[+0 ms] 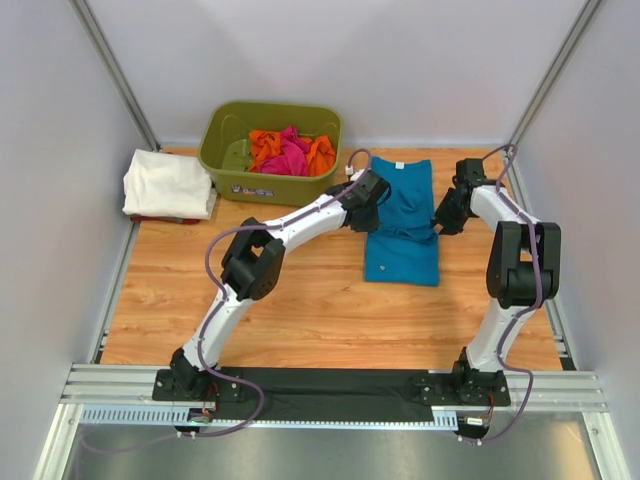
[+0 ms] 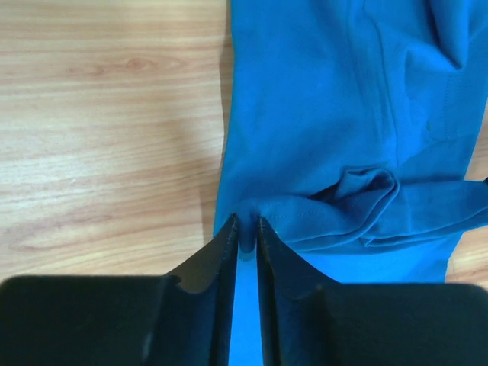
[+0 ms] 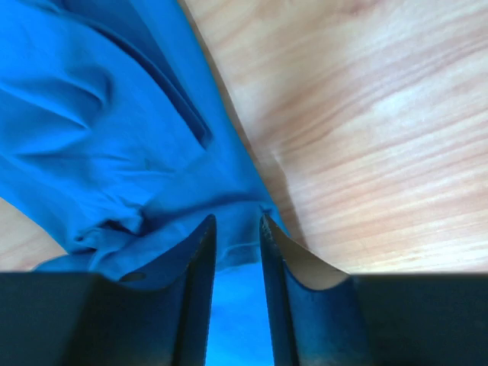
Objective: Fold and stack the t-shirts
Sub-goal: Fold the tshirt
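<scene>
Between my two pairs of jaws lies the teal t-shirt (image 1: 403,222), flat on the desk (image 1: 300,300). Its long axis runs away from my bases, square across the line from one pair to the other. At its left edge my left jaws (image 2: 245,223) stand a slit apart with cloth bunched at their tips; I cannot tell if they nip it. At its right edge my right jaws (image 3: 236,221) are parted slightly wider, and the hem between them seems unpinched. Both arms are equally near. The white t-shirt (image 1: 168,183) lies well beyond my left jaws, so I judge stacking suits that arm.
</scene>
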`<action>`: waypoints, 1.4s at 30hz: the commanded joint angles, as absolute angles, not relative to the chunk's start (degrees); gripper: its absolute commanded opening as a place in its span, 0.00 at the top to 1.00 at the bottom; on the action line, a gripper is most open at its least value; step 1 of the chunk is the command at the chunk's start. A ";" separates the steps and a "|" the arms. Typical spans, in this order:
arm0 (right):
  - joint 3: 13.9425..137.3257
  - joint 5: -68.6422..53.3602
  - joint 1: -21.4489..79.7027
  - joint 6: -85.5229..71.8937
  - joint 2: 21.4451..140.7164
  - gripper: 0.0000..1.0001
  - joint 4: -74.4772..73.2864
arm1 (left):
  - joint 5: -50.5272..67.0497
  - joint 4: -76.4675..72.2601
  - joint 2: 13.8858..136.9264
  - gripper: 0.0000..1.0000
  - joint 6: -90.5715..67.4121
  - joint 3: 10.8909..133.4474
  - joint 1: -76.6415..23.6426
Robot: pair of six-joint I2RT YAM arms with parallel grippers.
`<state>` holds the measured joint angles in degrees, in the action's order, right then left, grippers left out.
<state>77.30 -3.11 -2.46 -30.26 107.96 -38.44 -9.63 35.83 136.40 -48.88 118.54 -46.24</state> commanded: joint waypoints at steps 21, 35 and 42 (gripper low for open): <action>60.56 -16.51 -2.64 -52.90 90.44 0.00 -31.12 | -0.44 24.09 116.55 0.03 -62.65 97.84 -46.49; 65.84 -17.49 -3.25 -54.48 101.42 0.00 -23.39 | -7.38 19.43 105.67 0.01 -49.05 82.74 -45.35; 66.18 -17.06 -3.08 -59.68 104.06 0.00 -17.67 | -8.35 18.89 97.74 0.01 -45.97 73.57 -44.47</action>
<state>64.90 -17.63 -3.18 -56.31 103.22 -22.57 -6.76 21.10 101.12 -49.32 74.48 -45.10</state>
